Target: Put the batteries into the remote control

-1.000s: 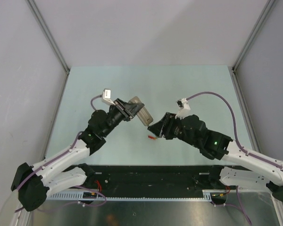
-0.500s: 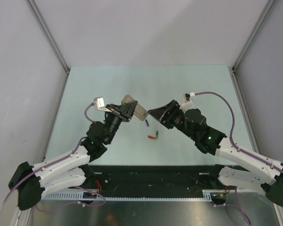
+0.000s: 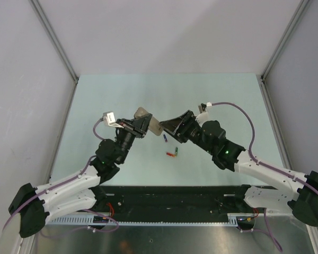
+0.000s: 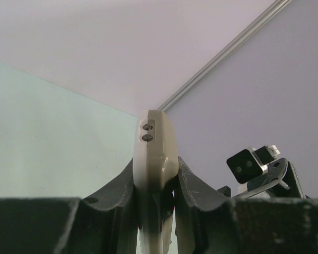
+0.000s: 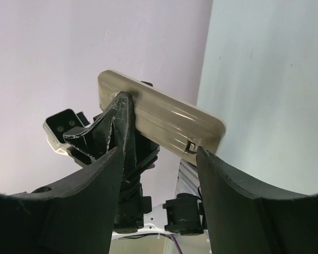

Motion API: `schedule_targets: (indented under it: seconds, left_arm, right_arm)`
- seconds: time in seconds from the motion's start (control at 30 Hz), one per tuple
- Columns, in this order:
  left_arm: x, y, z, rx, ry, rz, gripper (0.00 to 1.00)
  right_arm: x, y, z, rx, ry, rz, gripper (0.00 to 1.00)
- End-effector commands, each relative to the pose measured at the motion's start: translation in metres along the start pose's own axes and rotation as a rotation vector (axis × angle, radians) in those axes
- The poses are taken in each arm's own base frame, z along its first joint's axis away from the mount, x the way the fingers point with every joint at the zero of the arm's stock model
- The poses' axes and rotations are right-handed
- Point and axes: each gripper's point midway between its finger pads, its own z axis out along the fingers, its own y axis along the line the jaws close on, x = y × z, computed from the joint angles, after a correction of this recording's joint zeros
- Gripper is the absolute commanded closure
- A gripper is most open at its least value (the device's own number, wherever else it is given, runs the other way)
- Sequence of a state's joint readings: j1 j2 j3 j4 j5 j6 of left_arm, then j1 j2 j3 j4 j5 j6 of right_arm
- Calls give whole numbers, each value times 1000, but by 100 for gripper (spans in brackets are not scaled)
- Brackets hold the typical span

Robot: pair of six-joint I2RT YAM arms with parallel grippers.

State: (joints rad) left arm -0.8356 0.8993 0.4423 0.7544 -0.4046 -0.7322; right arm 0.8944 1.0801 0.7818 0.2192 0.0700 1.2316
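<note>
Found remote control [image 4: 155, 153] pinched in left gripper [image 3: 139, 125], long axis aimed at spread, empty right gripper [image 3: 170, 126] just beside. Noted batteries [image 3: 172, 154] below on bench [image 3: 122, 90].

- Pale green table [image 3: 95, 95] (flat and plain).
- Lying on it near the middle, a tiny blue battery [image 3: 164, 138].
- A bit nearer, a red battery [image 3: 170, 154] right beside a green battery [image 3: 176, 152].

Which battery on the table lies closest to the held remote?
The dark blue battery. It lies alone, just beside the remote control, while the red battery and green battery lie together, farther from it.
</note>
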Motion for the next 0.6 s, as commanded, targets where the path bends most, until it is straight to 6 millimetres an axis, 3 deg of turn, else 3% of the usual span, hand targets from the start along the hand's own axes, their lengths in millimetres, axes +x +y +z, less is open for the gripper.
schedule_targets:
  seconds: [0.0,0.57]
  left_arm:
    - [-15,-11,-3,37,-57,-4,100]
    - [-10,-20,-5,70,-46,-17,100]
  right_arm:
    - [-1,17,4,-70,0,27,38]
    - [7,0,16,-23,23,35,38]
